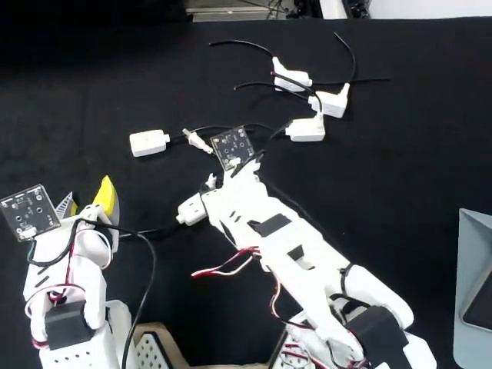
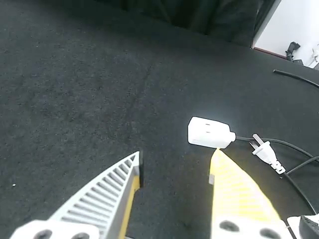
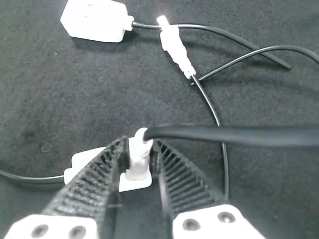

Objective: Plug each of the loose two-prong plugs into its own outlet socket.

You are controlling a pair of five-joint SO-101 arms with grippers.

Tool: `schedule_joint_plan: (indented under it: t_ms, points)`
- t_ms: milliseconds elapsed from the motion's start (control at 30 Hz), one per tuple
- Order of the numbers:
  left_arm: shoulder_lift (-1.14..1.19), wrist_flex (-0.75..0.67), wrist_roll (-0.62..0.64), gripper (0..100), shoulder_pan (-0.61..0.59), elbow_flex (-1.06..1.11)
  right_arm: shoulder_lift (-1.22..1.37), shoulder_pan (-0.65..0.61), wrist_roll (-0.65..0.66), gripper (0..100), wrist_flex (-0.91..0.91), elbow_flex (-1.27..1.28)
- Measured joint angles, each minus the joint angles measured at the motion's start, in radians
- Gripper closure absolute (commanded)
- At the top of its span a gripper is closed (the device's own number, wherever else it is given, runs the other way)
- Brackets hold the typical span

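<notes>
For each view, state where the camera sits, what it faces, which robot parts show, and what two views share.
High view: overhead, looking down at the table; left arm and right arm show.
Left wrist view: on the left arm, facing a socket; open left gripper shows.
Right wrist view: on the right arm, facing down; right gripper holds a plug.
Both wrist views share that socket and a loose plug.

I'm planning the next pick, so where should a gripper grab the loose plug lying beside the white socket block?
Pinch the loose plug across its white body, coming down from above. It lies flat, prongs at one end and its cord at the other, leaving both long sides free.
</notes>
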Motion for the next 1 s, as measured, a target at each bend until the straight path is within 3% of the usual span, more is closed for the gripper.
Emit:
schedule_joint_plan:
  t_ms: [167, 600, 1000]
  points:
    - [0.0, 0.0, 0.0, 77, 0.0, 0.0, 0.0, 0.0, 0.006, 98.7, 0.0, 0.0]
    - [0.0, 0.0, 0.0, 77, 0.0, 0.0, 0.081, -0.04, 0.184, 98.7, 0.04, -0.066]
    - [0.0, 0.0, 0.0, 77, 0.0, 0.0, 0.08, -0.041, 0.195, 98.7, 0.084, -0.083]
